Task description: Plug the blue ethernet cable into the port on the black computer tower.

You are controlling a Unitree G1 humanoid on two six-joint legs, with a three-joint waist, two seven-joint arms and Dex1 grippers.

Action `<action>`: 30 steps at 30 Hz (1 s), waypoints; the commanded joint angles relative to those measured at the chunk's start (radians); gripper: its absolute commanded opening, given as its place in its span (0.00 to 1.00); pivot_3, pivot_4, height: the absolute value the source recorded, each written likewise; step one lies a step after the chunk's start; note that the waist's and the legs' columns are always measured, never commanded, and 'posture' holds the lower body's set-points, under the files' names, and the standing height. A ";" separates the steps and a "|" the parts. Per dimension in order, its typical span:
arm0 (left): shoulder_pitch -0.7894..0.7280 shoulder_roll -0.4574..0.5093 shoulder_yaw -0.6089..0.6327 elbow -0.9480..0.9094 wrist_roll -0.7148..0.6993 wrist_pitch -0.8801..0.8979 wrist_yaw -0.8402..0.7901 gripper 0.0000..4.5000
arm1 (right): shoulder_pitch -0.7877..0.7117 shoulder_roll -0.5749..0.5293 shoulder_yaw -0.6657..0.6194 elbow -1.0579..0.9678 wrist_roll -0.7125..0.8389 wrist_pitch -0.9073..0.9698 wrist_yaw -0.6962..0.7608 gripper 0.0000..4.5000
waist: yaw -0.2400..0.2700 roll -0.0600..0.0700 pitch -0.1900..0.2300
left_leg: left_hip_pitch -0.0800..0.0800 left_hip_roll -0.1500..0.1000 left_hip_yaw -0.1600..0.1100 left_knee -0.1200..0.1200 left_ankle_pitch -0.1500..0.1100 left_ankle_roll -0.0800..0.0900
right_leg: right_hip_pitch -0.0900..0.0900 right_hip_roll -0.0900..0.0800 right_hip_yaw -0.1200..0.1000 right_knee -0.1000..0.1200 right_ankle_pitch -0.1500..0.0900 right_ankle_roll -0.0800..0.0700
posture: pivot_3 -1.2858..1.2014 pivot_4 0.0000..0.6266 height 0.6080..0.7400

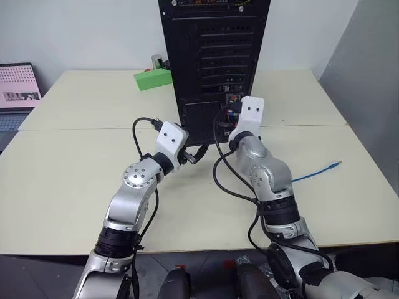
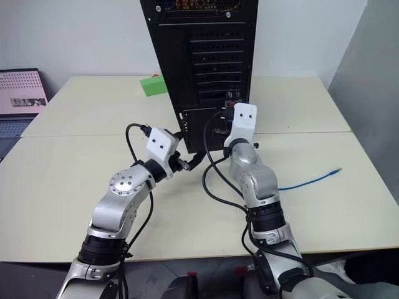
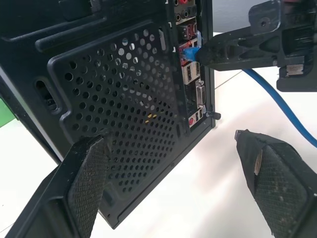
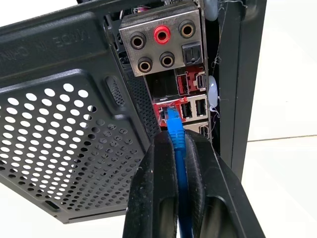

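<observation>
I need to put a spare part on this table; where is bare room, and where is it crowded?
Free: the table left of the left gripper, and the far right corner beyond the blue ethernet cable. Crowded: in front of the black computer tower, where both grippers sit, and around the green box.

One black computer tower (image 1: 215,59) on the pale table (image 1: 75,180), with one blue ethernet cable (image 1: 315,173) and one green box (image 1: 152,79) beside it. Two grippers at the tower's rear: the right gripper (image 4: 179,148), fingers pinched on the cable with its plug at the port (image 4: 168,110), and the left gripper (image 3: 173,163), fingers spread. On the connector strip, five round audio jacks (image 4: 154,48), one of them red; one laptop (image 1: 17,93) at the table's far left.
</observation>
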 commanded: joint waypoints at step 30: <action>-0.006 0.116 0.092 -0.054 -0.107 0.046 -0.149 0.94 | 0.317 -0.503 -0.001 -0.599 0.114 0.154 0.626 0.99 | 0.015 0.000 0.000 | -0.006 -0.001 -0.001 0.001 0.000 0.000 | -0.003 -0.001 -0.002 -0.002 0.000 0.000 | 0.52 0.24 1.00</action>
